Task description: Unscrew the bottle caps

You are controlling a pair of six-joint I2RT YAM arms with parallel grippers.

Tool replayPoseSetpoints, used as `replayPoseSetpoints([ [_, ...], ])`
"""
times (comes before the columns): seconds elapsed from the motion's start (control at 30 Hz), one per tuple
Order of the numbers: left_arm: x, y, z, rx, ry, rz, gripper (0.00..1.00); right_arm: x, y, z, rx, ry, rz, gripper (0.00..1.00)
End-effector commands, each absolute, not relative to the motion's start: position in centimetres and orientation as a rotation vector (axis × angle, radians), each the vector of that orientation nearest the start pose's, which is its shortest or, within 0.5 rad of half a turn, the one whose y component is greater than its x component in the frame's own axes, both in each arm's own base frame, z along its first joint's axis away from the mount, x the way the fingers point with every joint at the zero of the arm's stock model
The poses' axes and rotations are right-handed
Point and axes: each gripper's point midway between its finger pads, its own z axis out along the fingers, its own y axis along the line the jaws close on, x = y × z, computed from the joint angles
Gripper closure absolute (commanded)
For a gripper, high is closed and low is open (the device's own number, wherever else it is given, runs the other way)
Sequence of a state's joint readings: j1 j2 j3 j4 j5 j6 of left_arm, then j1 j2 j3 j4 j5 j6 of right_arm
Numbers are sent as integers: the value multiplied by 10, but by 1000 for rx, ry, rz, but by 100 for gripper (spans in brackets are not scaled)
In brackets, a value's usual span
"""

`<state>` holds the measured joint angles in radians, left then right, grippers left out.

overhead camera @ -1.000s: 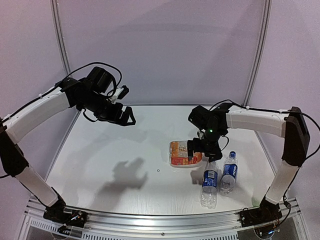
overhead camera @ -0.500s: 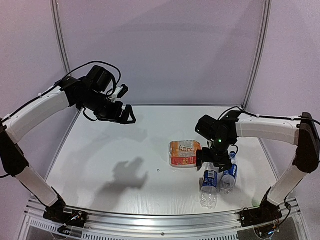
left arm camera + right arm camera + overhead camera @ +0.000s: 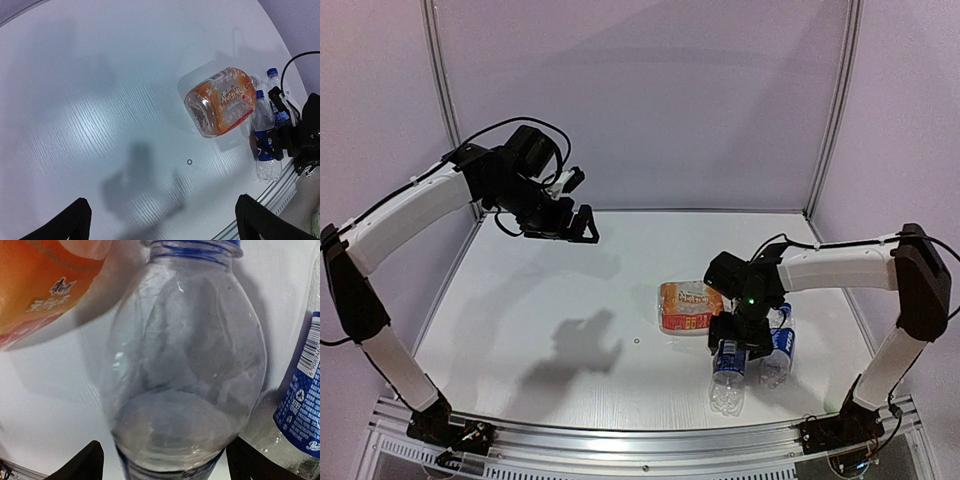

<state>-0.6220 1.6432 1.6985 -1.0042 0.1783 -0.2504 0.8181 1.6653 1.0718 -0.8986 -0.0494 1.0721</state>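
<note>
White tabletop (image 3: 520,300) lies under the right end effector (image 3: 742,333), which straddles a lying slim bottle (image 3: 185,365) well short of its blue cap (image 3: 192,246); whether it grips yet, I cannot tell. Well apart, the left end effector (image 3: 578,228) hangs released. Closing off-centre could roll the slim bottle against the orange bottle (image 3: 40,285).

On the bench (image 3: 520,300), right of centre, the squat bottle (image 3: 685,306) lies on its side. Just to its right, the inner slim bottle (image 3: 727,375) and the outer slim bottle (image 3: 777,358) lie side by side, their bottle caps (image 3: 270,72) towards the far edge. The right gripper (image 3: 740,337) straddles the inner one. The left gripper (image 3: 582,228) hangs above the far left of the bench.
</note>
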Motion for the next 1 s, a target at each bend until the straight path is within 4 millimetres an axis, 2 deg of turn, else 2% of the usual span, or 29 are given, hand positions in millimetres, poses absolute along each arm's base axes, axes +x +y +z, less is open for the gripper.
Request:
replayPoseSetpoints([
  [0.0, 329, -274, 255, 533, 2559, -584, 1, 198, 227, 31, 406, 3120, 99, 17],
  [0.3, 333, -278, 255, 513, 2555, -592, 1, 204, 216, 36, 376, 3107, -44, 40],
  [0.43, 335, -280, 257, 500, 2548, -608, 1, 206, 209, 46, 361, 3088, -99, 48],
  [0.5, 336, -281, 259, 494, 2541, -614, 1, 207, 205, 55, 353, 3072, -118, 50],
  [0.67, 339, -287, 276, 489, 2491, -657, 1, 212, 195, 93, 333, 2995, -101, 50],
  [0.83, 342, -297, 303, 495, 2397, -759, 1, 229, 198, 145, 166, 2843, 44, 47],
  [0.9, 343, -302, 315, 494, 2358, -824, 1, 238, 205, 165, 70, 2772, 118, 47],
  [0.97, 345, -308, 328, 494, 2310, -894, 1, 246, 222, 182, -48, 2697, 256, 47],
])
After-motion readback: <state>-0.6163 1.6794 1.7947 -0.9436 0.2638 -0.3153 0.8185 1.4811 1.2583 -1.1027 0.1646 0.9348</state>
